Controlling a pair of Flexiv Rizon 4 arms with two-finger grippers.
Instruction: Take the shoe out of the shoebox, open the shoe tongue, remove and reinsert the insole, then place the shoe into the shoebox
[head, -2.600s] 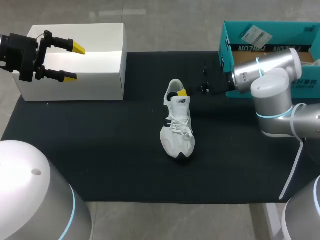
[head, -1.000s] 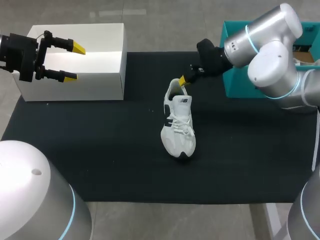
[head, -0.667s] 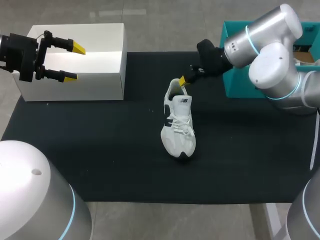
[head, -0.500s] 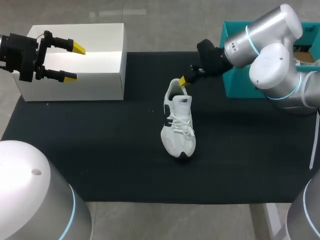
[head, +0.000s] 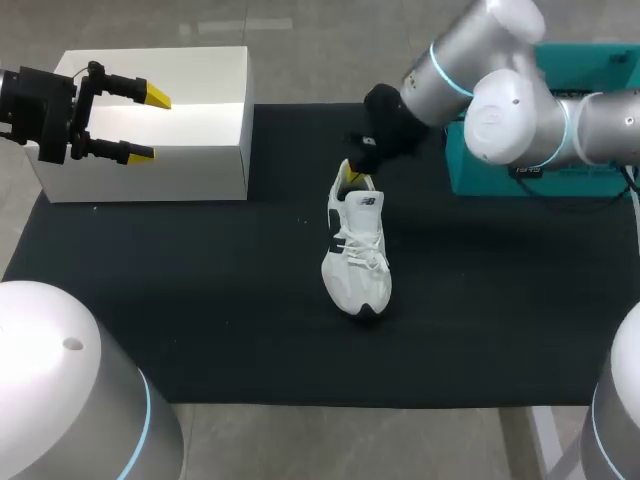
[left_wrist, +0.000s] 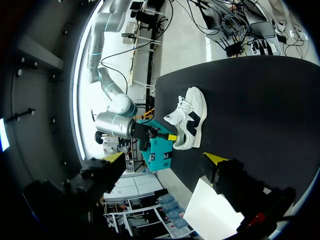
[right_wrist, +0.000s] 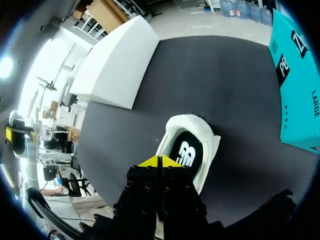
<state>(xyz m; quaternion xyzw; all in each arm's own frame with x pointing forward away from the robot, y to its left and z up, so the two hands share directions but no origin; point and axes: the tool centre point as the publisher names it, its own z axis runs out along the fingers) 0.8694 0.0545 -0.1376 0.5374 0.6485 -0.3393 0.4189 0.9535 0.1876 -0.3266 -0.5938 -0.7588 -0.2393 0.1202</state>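
My right tool (right_wrist: 159, 161) is pinched narrow, yellow tips together, just above the heel opening of the white lace-up sneaker (head: 355, 250) — it stands on the black-matted tabletop (head: 200, 300), near the teal cardboard shoebox (head: 500, 180). My left tool (head: 145, 124) gapes wide over the white open box (head: 200, 170).

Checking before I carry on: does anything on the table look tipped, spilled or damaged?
Nothing stands out. The white lace-up sneaker stands upright on its sole on the black mat, its black insole lying inside.
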